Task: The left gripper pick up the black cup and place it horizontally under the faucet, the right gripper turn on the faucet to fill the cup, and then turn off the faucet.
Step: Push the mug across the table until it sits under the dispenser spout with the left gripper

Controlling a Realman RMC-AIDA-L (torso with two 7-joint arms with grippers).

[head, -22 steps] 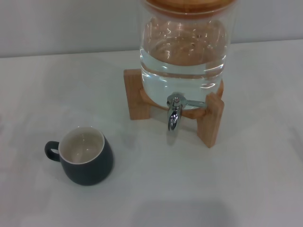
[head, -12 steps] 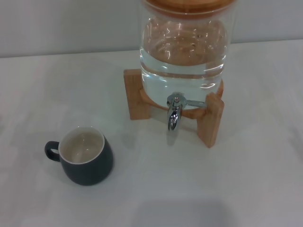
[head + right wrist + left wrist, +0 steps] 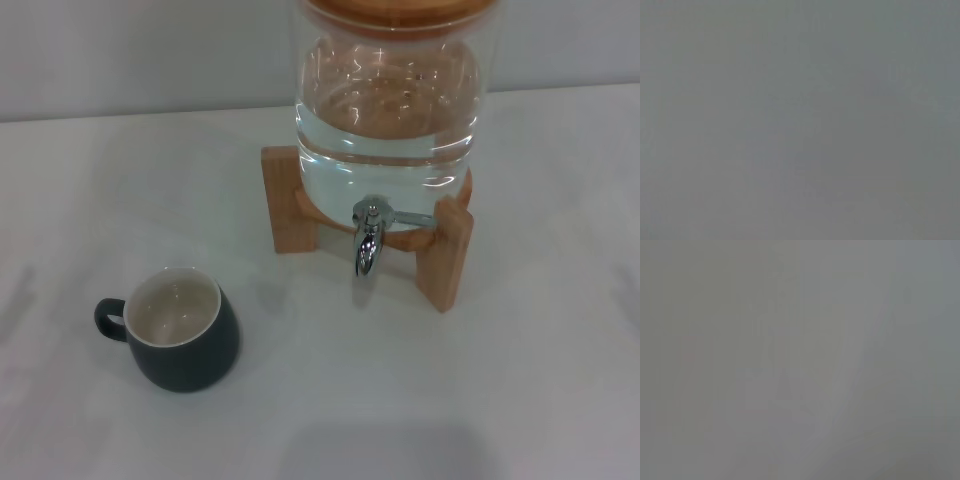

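Black cup (image 3: 180, 335): nearest item, standing upright on the white table (image 3: 520, 400), toward the robot's left. Dark charcoal outside, cream-white inside, mouth facing up and nothing visible in it. Small loop handle (image 3: 109, 319) on the side turned to the robot's left. Nothing touches the cup; it stands well apart from the dispenser, to the left of and nearer than the faucet.

Faucet (image 3: 368, 240): small chrome spigot at the base of the jar, spout pointing down over bare table. Thin lever handle (image 3: 410, 217) lies roughly level, reaching toward the robot's right. No stream shows under the spout.

Wooden stand (image 3: 446, 252): light brown uprights on either side of the faucet, carrying the jar above the table.

Glass jar (image 3: 390, 110): large, clear, rounded, holding clear water to about half its height. Wooden lid (image 3: 400, 12) at its top, partly cut off by the upper edge of the head view.

Wall (image 3: 120, 50): plain grey, behind the table's far edge.

Left gripper and right gripper: neither appears in the head view, and both wrist views give only a featureless grey field, so their position and finger state cannot be told.
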